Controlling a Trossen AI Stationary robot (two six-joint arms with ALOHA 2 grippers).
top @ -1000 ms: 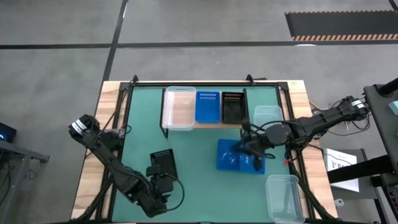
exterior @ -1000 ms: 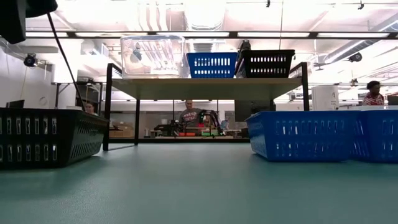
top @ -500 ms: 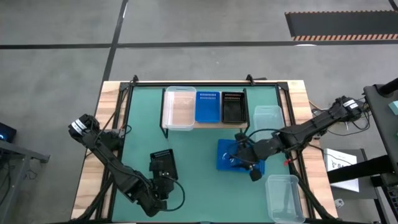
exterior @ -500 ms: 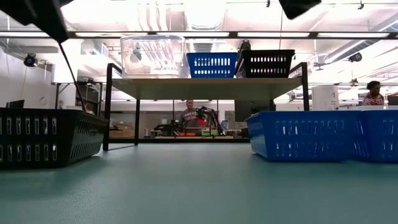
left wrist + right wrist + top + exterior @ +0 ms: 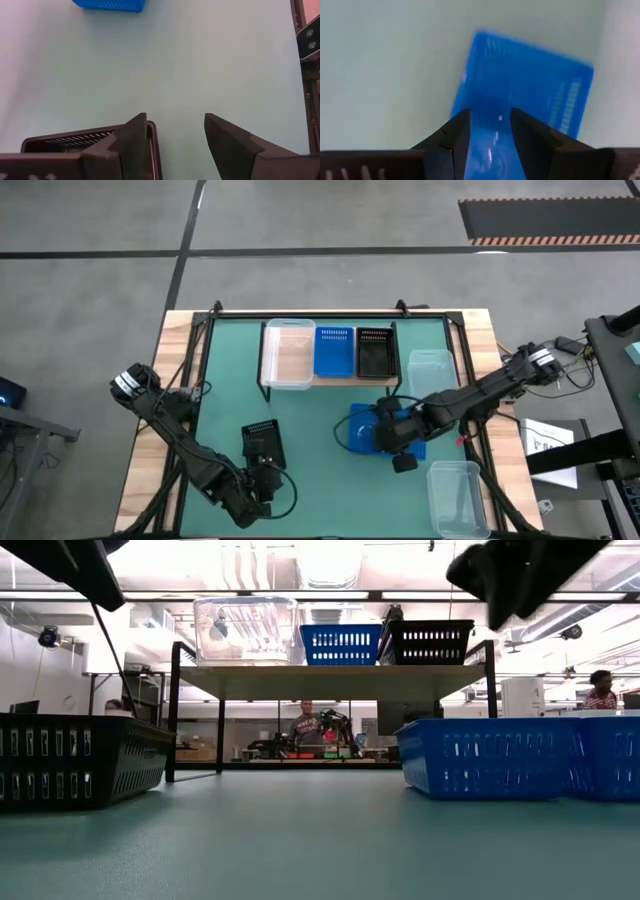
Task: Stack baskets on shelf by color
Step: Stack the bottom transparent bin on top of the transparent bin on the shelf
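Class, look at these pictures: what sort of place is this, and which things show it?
Probably a robotics lab in an industrial hall: a green-topped table on a grey floor with hazard striping, exposed ceiling ducts, and people at benches behind.

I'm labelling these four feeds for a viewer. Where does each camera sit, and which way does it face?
High: above, facing straight down on the table, both arms and the shelf.
Low: at tabletop height, facing level toward the shelf; arm parts hang in from above.
Left wrist: on the left arm, facing past the left pincer at a black basket.
Right wrist: on the right arm, facing past the right pincer at a blue basket.
Shared: that blue basket also shows from above.
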